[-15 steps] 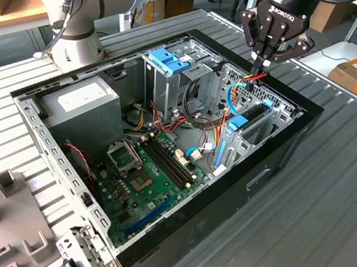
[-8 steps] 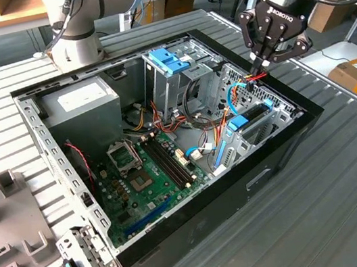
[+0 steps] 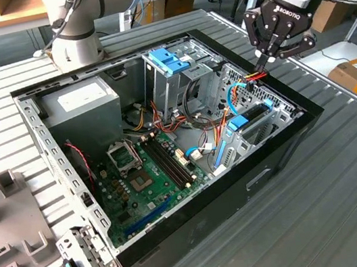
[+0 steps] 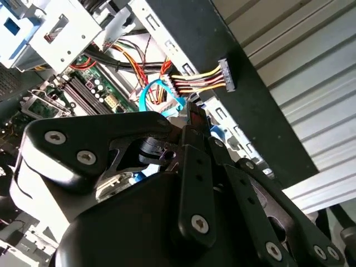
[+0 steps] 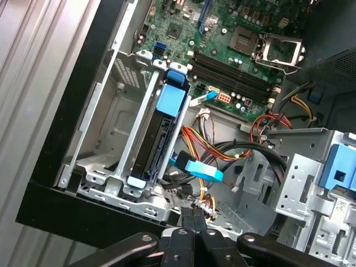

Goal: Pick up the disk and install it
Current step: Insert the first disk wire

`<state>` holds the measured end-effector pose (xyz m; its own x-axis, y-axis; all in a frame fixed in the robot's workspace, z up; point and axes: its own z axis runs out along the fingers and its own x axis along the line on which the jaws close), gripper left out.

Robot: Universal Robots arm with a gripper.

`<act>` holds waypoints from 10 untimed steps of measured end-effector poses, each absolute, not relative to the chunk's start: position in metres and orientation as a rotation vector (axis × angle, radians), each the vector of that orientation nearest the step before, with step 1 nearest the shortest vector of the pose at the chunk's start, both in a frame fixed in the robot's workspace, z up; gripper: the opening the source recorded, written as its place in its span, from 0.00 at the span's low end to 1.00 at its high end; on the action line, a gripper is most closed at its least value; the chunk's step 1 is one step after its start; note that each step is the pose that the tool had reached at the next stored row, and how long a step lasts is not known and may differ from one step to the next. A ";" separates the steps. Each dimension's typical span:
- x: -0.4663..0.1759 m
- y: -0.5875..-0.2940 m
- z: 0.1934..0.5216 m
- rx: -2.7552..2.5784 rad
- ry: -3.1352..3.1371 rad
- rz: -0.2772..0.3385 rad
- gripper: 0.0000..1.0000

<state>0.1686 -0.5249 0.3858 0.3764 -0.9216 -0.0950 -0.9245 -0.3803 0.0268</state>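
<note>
Exterior view: the open PC case (image 3: 200, 220) lies on its side on the ribbed counter (image 3: 335, 210), with the motherboard (image 3: 145, 173) and grey power supply (image 3: 81, 103) inside. The disk (image 3: 256, 115) sits on edge in the drive bay at the case's corner toward the exterior view's right, with its blue bracket on top. The gripper (image 3: 266, 61) hovers just above that corner, fingers (image 4: 192, 119) pressed tight together. A loose power connector (image 4: 225, 75) sticks out just beside them.

- Black tool (image 3: 267, 58).
- Green circuit board (image 3: 132, 186), black slots (image 3: 170, 164).
- Dark disk (image 5: 158, 146), blue bracket (image 5: 169, 103) edging.
- Yellow, red, orange and black wires (image 4: 194, 83).
- Black case (image 3: 242, 188).
- Pale grey bench (image 3: 343, 215), ribbed in lines.
- Light blue latch (image 3: 170, 61).
</note>
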 end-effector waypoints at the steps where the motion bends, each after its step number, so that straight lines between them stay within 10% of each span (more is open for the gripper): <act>1: 0.170 -0.525 0.385 -2.591 1.716 0.147 0.10; 10: 0.178 -0.525 0.383 -2.778 1.417 0.152 0.10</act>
<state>0.1781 -0.5249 0.3829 0.5833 -0.8067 -0.0954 -0.8085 -0.5878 0.0273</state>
